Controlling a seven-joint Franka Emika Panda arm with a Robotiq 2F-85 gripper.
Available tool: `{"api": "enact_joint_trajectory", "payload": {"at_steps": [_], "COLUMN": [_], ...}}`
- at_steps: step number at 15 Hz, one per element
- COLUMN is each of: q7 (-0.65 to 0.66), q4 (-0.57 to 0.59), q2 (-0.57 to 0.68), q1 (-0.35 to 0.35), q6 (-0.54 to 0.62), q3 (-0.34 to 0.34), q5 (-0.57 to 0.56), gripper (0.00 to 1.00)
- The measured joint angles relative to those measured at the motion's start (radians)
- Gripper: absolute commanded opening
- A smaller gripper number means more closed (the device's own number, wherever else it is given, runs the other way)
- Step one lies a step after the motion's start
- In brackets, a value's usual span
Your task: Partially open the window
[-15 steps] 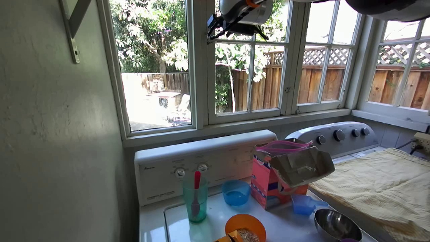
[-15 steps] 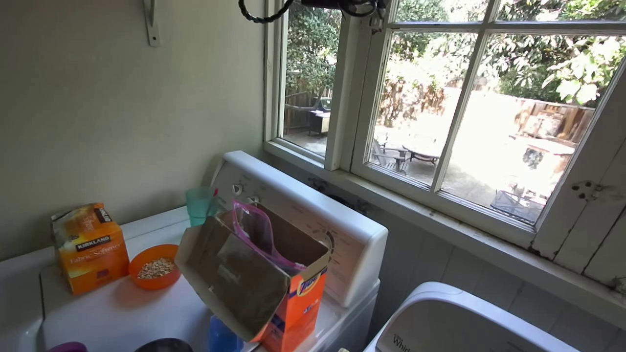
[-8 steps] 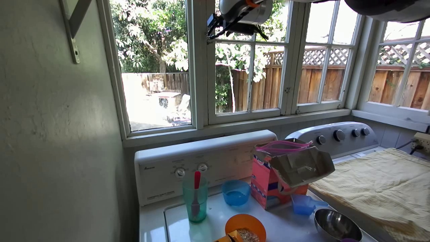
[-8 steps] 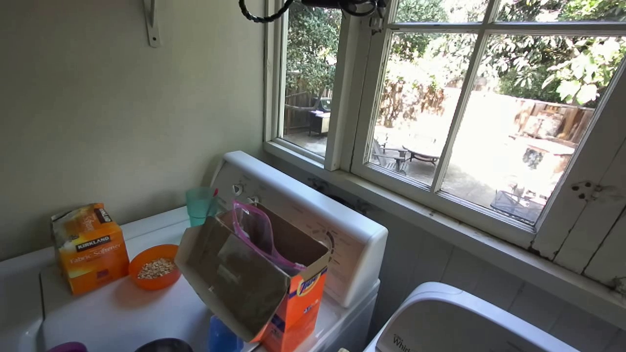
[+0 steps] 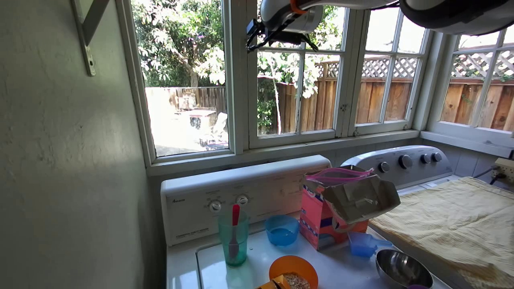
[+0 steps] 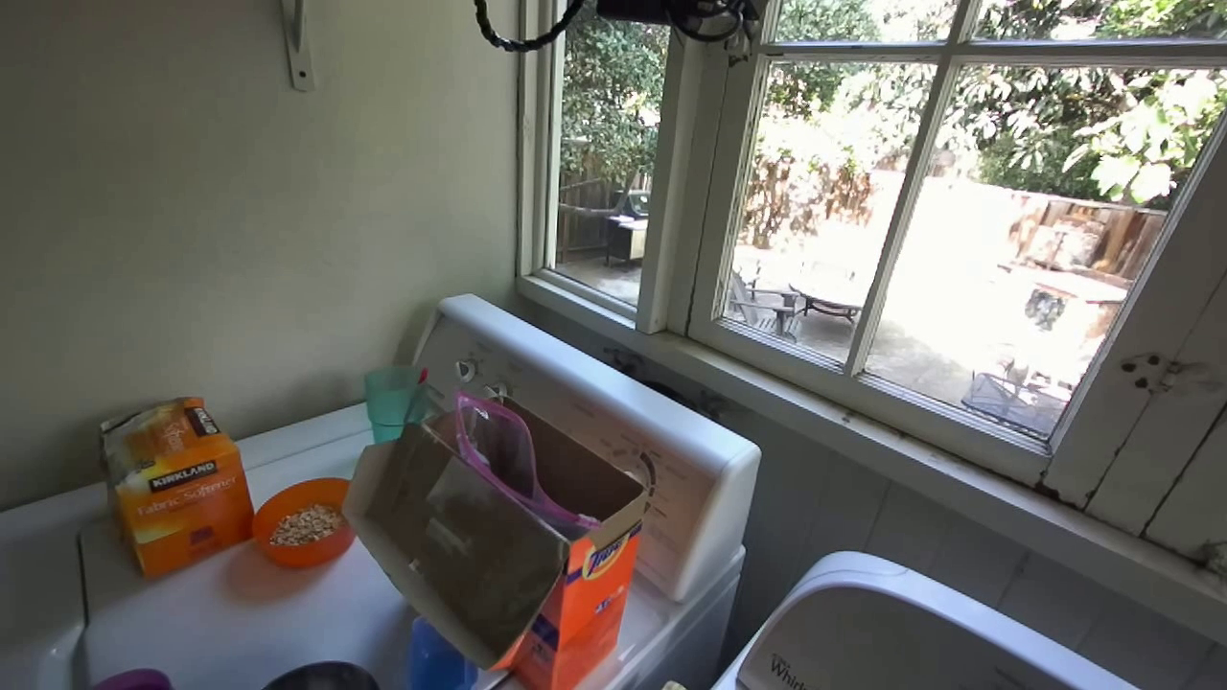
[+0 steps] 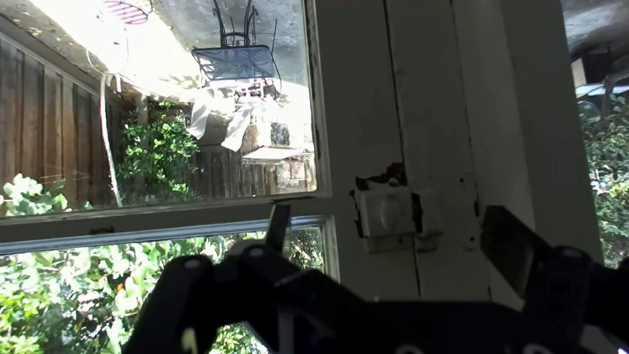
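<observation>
Below jaws: "KIRKLAND", "Fabric Softener" on orange-yellow box (image 6: 177,513); "Tide" on open-flapped box (image 6: 580,618); "Whirl", rest cut off, on curved panel (image 6: 882,637). Small lettering on white console (image 5: 269,200) too blurred.

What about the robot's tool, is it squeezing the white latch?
No, in the wrist view the tool has its fingers wide apart, and the latch shows between them with gaps on both sides.

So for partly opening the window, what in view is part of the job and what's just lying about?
Part of the job: window, claw, probably the latch.

Just lying about: green cup, red-handled utensil, blue bowl, Tide box, blue scoop, orange bowl, softener box, metal bowl, cloth.
</observation>
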Motion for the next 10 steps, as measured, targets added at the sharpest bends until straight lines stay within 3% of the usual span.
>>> {"api": "enact_joint_trajectory", "payload": {"at_steps": [2, 3, 4, 5, 8, 10], "q7": [0.0, -0.001, -0.001, -0.001, -0.001, -0.001], "q4": [0.01, 0.015, 0.02, 0.022, 0.038, 0.045], "q2": [0.009, 0.013, 0.017, 0.019, 0.029, 0.034], "q1": [0.001, 0.001, 0.001, 0.001, 0.001, 0.001], "q6": [0.008, 0.012, 0.014, 0.016, 0.016, 0.016], "q3": [0.001, 0.001, 0.002, 0.002, 0.002, 0.002], "q5": [0.0, 0.0, 0.0, 0.0, 0.0, 0.0], "gripper": [0.83, 0.74, 0.76, 0.68, 0.7, 0.65]}}
